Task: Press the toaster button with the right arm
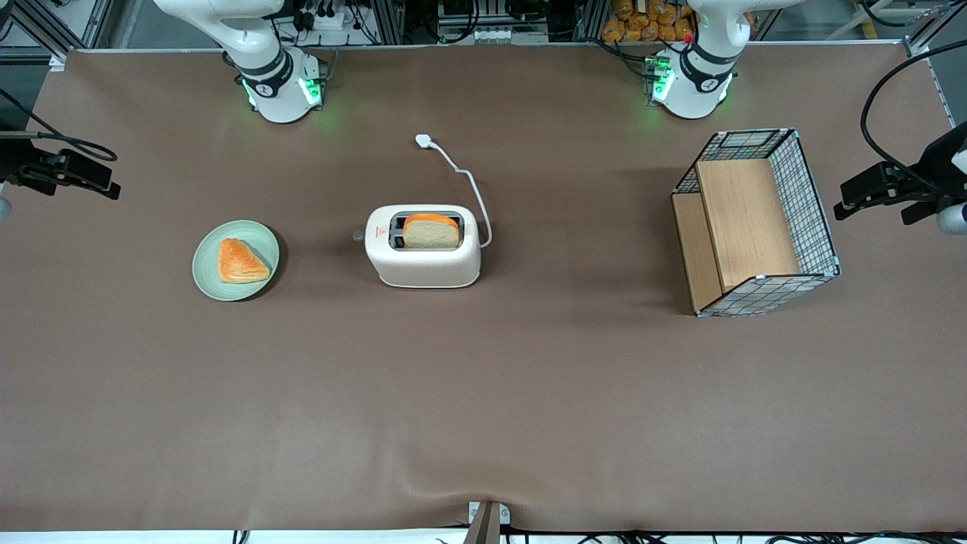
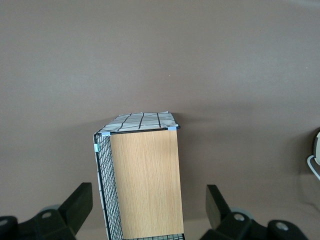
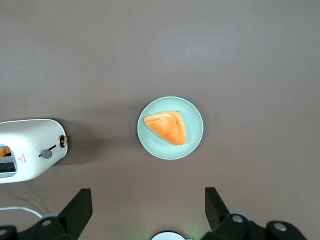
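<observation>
Green plate [image 3: 170, 128] lies beside toaster [image 3: 27, 149] under high gripper [image 3: 149, 212], jaws released

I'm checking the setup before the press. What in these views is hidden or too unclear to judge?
- Right wrist view: the toaster is cut by the picture's edge, so its slots and bread are mostly out of view.
- Front view: the toaster button is too small to tell whether it is pressed.
- The gripper is open above the table near the plate. In the front view its fingers cannot be made out.
</observation>
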